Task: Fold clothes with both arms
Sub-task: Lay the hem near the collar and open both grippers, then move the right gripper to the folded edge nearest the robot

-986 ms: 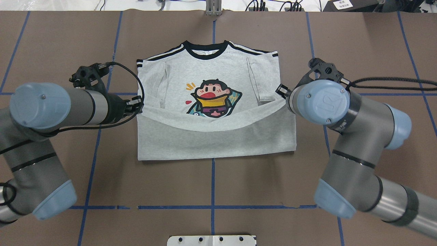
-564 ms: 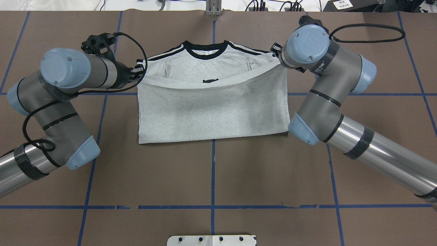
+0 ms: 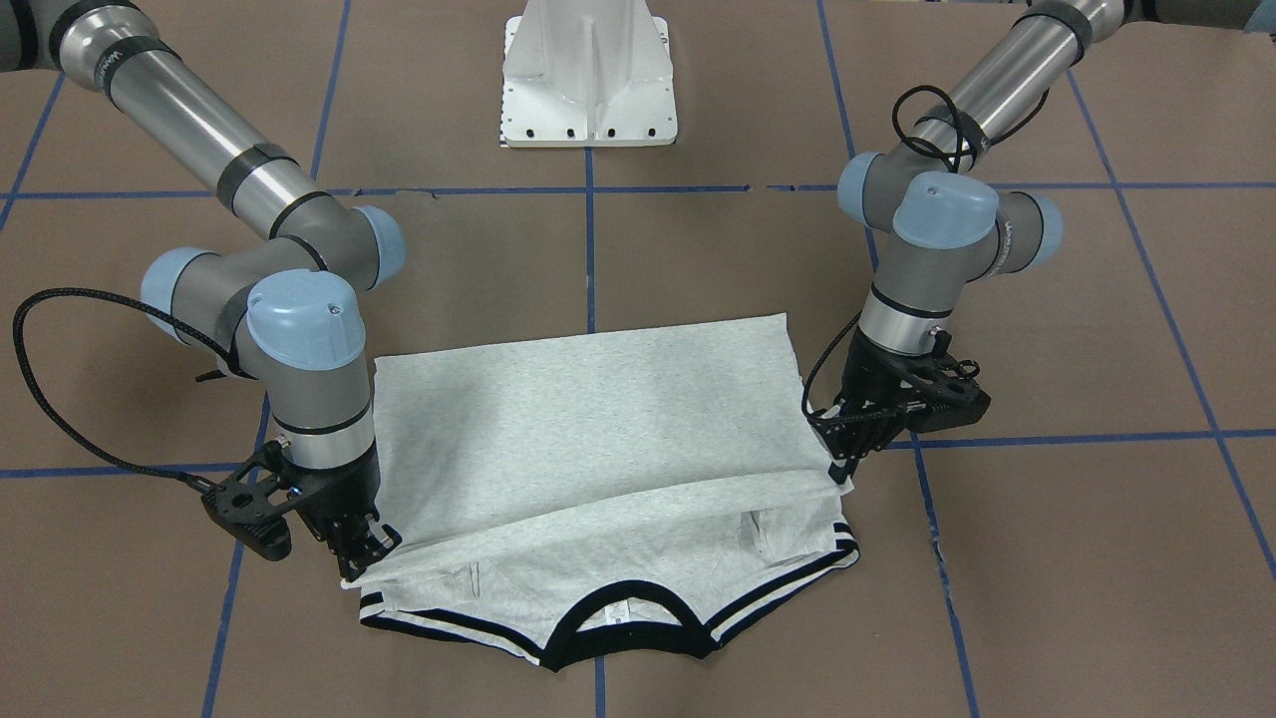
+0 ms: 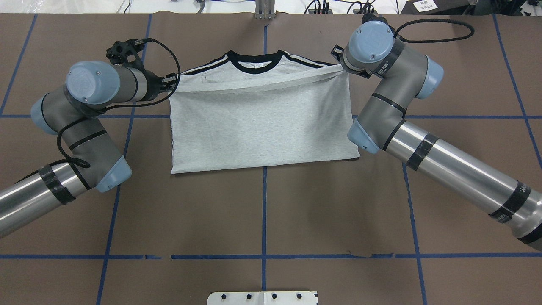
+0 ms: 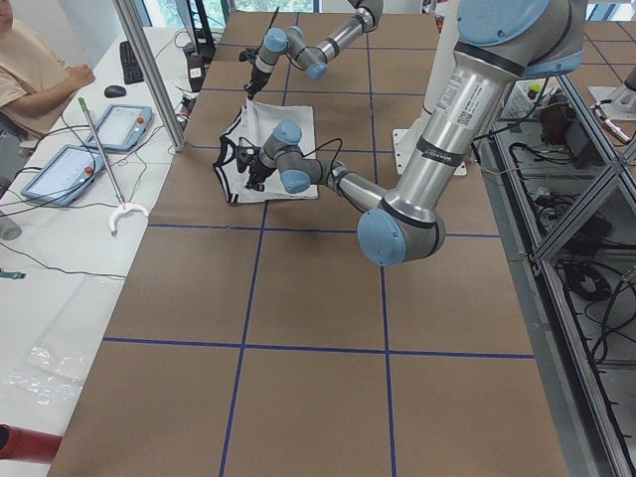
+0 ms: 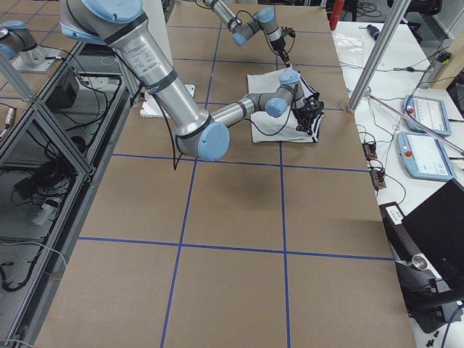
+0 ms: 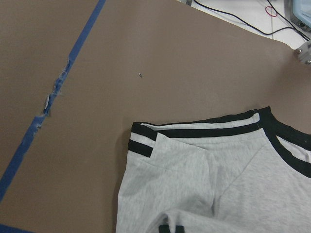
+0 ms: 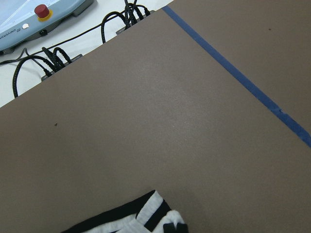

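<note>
T-shirt (image 4: 262,123), half-folded, on brown table (image 4: 190,212)

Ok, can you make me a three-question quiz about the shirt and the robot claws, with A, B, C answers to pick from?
1. Where is the T-shirt's bottom hem?
A) up near the collar
B) only halfway up the shirt
C) crumpled in a ball

2. What colour is the collar?
A) red
B) black
C) yellow

3. What are the left claw and right claw doing?
A) hanging wide open, high above
B) each pinching a hem corner
C) tugging the collar

Answers:
1 A, the hem sits just short of the collar.
2 B, the neck band is black.
3 B, each claw grips one end of the stretched hem.
</note>
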Robot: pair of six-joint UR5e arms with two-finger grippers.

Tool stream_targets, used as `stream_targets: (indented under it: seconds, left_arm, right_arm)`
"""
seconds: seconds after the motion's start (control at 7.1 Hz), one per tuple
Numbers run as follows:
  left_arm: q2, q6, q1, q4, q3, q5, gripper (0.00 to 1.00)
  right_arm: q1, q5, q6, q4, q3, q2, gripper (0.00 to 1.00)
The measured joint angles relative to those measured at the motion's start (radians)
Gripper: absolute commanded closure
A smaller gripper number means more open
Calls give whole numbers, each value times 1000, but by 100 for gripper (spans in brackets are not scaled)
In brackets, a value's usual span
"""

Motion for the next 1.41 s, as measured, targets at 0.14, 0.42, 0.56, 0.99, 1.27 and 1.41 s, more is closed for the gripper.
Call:
stream_targets:
  seconds: [0.14, 0.42, 0.56, 0.99, 1.27, 1.41]
  left_arm:
    - [-10, 2, -7, -26, 25, 4, 56]
    - [-35, 10, -44, -45, 58, 4, 0]
    - [-41, 24, -58, -58, 68, 0, 0]
    - [-40, 27, -73, -169, 71, -58, 0]
    - [-27, 8, -65, -274, 67, -76, 0]
    - [-19, 4, -60, -317, 60, -78, 0]
  right_arm:
    - [1, 1, -2, 9, -27, 12, 53]
    - [4, 1, -28, 13, -47, 26, 0]
    - [7, 1, -42, 14, -45, 33, 0]
    - [-16, 60, -18, 16, 170, -79, 0]
    - [-98, 71, 92, 16, 392, -256, 0]
    - [-139, 63, 130, 17, 454, -323, 0]
